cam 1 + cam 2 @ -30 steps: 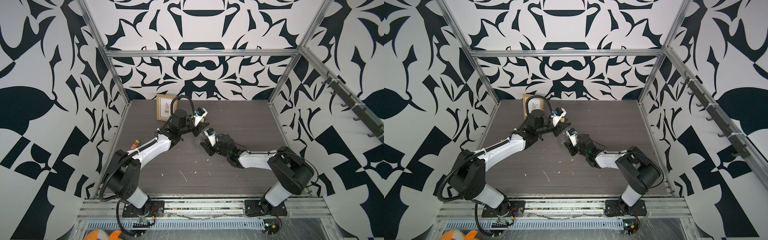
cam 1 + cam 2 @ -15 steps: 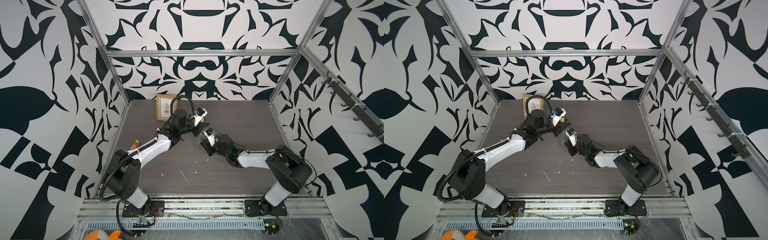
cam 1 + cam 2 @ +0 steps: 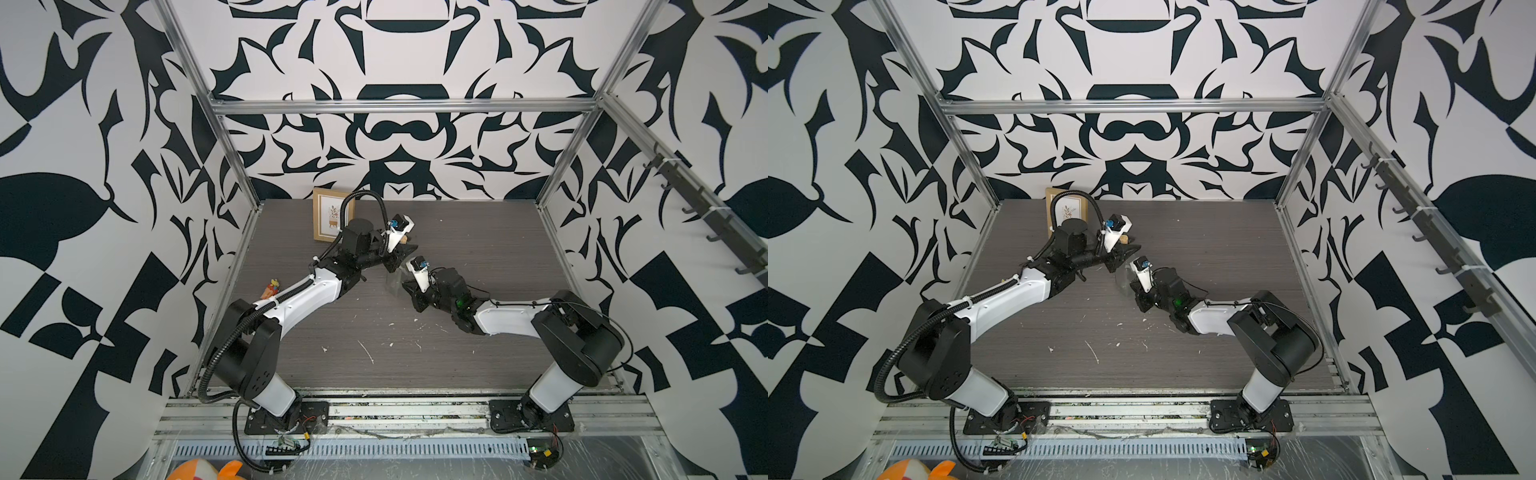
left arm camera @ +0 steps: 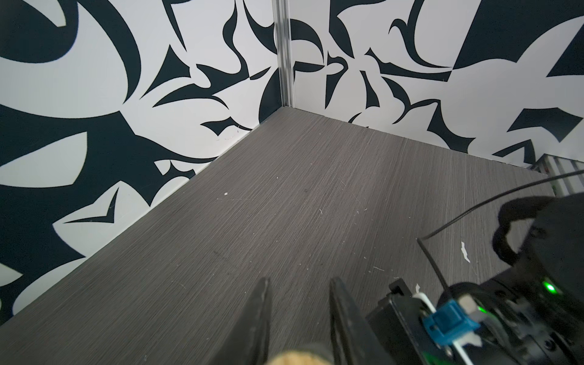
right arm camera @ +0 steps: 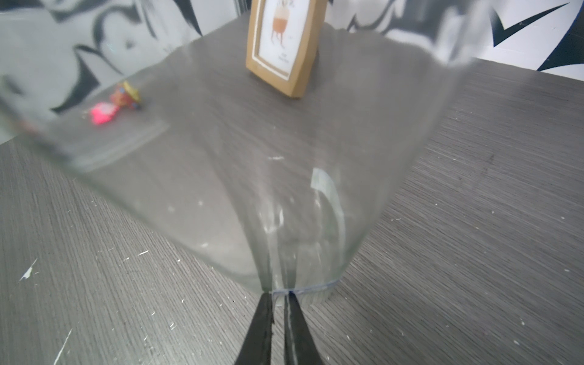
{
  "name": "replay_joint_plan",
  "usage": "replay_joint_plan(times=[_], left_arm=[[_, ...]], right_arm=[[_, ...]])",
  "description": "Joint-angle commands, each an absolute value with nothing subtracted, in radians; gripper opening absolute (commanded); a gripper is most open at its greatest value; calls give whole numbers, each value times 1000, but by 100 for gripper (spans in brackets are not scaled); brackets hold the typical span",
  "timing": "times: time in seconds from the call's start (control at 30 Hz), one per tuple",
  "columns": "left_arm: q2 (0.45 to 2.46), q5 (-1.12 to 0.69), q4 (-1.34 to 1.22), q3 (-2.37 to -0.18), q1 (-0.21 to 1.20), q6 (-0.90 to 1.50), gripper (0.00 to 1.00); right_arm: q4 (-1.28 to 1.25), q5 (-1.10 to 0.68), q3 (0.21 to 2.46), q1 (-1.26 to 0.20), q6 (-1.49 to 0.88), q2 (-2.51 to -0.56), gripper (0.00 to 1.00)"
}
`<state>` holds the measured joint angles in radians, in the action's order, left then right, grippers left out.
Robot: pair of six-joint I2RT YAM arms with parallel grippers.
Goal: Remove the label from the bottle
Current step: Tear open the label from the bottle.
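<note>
Far as I can tell, the label [image 5: 320, 181] is that pale patch low on the bottle [image 5: 221, 151], near its base. The bottle sits tilted, base down by the desk [image 5: 474, 237]. Its long axis runs from the cork [image 4: 297, 358] end, clamped in the left end effector [image 4: 300, 281], toward the right end effector [image 5: 278, 295]. The right one's nearer the label, with its tips nearly together at the base rim and the label just beyond. Can't tell if they've caught anything.

Slim clear glass bottle [image 5: 221, 189], tan cork stopper [image 3: 1124, 238], held tilted
</note>
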<state>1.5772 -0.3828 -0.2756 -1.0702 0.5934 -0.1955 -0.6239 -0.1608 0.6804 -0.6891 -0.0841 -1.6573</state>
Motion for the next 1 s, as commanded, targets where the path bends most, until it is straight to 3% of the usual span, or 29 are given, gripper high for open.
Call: replay_joint_plan(times=[0.0,0.2,0.97], left_arm=[[1644,-369,-29,-1006,598,-229,0],[1654,-373,-14,-1022,598,-234,0],[1643,-373,-15,-1014,599,-244,0]], right_arm=[[-642,-170,721,-695,-87,-1667,9],[-646,-176,724,-695,-92,-1675,0],[-580,12,722,-695,-53,-1637,0]])
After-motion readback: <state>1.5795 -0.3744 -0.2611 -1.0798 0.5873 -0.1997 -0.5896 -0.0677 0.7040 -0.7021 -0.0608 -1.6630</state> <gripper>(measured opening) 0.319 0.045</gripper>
